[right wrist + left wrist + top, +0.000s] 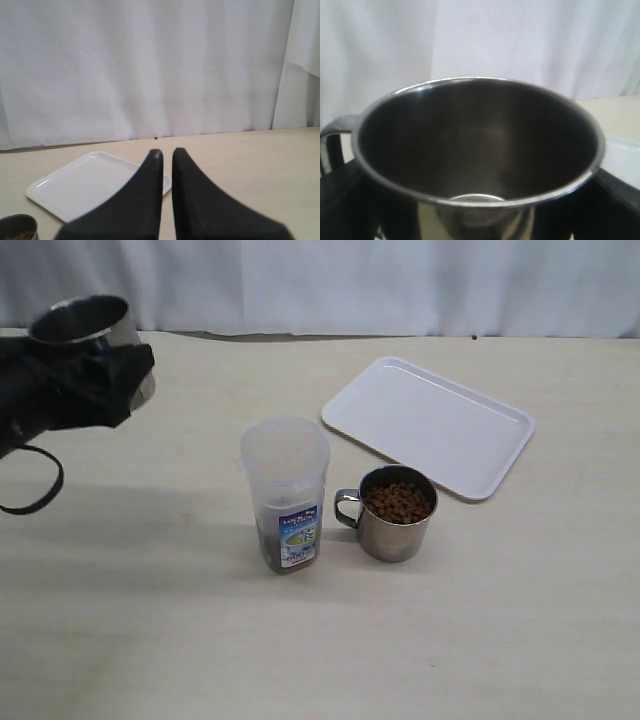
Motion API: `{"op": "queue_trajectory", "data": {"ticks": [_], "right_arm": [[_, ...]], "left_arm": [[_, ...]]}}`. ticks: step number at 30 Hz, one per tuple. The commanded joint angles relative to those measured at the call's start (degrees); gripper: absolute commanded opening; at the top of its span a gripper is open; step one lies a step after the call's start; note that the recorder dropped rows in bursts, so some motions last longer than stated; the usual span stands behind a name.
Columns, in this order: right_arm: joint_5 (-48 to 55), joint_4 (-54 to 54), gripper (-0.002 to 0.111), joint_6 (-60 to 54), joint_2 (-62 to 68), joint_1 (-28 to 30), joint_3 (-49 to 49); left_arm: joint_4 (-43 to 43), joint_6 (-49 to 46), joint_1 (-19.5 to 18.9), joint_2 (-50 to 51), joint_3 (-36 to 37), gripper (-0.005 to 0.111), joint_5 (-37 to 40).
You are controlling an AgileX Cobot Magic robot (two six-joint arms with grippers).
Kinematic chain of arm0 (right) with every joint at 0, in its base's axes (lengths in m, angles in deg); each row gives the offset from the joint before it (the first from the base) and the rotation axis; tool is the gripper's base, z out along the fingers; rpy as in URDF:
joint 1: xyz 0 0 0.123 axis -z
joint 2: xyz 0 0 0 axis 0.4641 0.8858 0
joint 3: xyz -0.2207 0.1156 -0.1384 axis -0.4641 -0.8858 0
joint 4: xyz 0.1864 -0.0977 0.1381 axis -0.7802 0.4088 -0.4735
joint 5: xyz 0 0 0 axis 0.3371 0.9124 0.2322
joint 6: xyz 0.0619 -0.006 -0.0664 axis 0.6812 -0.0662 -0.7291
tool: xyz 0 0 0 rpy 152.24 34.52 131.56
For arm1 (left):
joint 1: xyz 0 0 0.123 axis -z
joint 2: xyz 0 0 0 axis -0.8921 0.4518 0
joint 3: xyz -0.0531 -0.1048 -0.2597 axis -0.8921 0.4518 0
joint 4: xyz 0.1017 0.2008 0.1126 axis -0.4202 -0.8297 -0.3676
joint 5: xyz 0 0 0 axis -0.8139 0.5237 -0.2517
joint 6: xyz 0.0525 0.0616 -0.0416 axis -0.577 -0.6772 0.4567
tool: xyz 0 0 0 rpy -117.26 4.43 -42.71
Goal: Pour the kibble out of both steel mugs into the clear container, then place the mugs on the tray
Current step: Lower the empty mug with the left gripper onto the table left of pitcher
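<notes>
Far left of the tall translucent plastic clear container (285, 480), raised above the pale table (150, 640): left gripper (100, 375) clamped around a short shiny steel mug (82, 322), mouth up, bare steel showing inside. The container stands upright with a dark layer at its base, probably reddish-brown kibble (275, 545) (wall cloudy). Just right of it, not touching, is a second steel mug (397, 530) full of kibble, handle toward the container. Behind and right of the container lies a flat white rectangular tray (430, 425); the right gripper (167, 155) has its fingers pressed together, holding nothing.
</notes>
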Motion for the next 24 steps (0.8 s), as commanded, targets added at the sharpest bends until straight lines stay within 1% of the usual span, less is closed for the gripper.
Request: {"op": "queue_trajectory", "data": {"ticks": [1,4,7,9,11,14,16,20,22,24], "right_arm": [[-0.1,-0.1,0.005,-0.3,-0.2,-0.1,-0.2],[-0.1,-0.1,0.005,-0.3,-0.2,-0.1,-0.2],[-0.1,-0.1,0.005,-0.3,-0.2,-0.1,-0.2],[-0.1,-0.1,0.005,-0.3,-0.2,-0.1,-0.2],[-0.1,-0.1,0.005,-0.3,-0.2,-0.1,-0.2],[-0.1,-0.1,0.005,-0.3,-0.2,-0.1,-0.2],[-0.1,-0.1,0.005,-0.3,-0.2,-0.1,-0.2],[-0.1,-0.1,0.005,-0.3,-0.2,-0.1,-0.2],[-0.1,-0.1,0.005,-0.3,-0.2,-0.1,-0.2],[-0.1,-0.1,0.005,-0.3,-0.2,-0.1,-0.2]], "left_arm": [[-0.2,-2.2,0.2,9.8,0.3,0.0,-7.6],[1.1,-5.3,0.2,17.5,0.1,0.0,-12.0],[2.0,-10.6,0.1,23.6,0.1,0.0,-14.3],[3.4,-12.4,0.1,26.0,0.1,0.0,-15.7],[3.8,-12.5,0.1,27.4,0.1,0.0,-18.9],[1.7,-12.5,0.1,27.7,-0.7,0.0,-20.0],[0.5,-12.5,0.1,27.7,-2.1,0.0,-18.2],[-3.2,-12.5,0.1,27.8,-6.4,0.0,-7.2],[-4.7,-12.5,0.1,27.8,-7.8,0.0,-3.5],[-4.8,-12.2,0.1,27.9,-8.5,0.0,-2.3]]}}
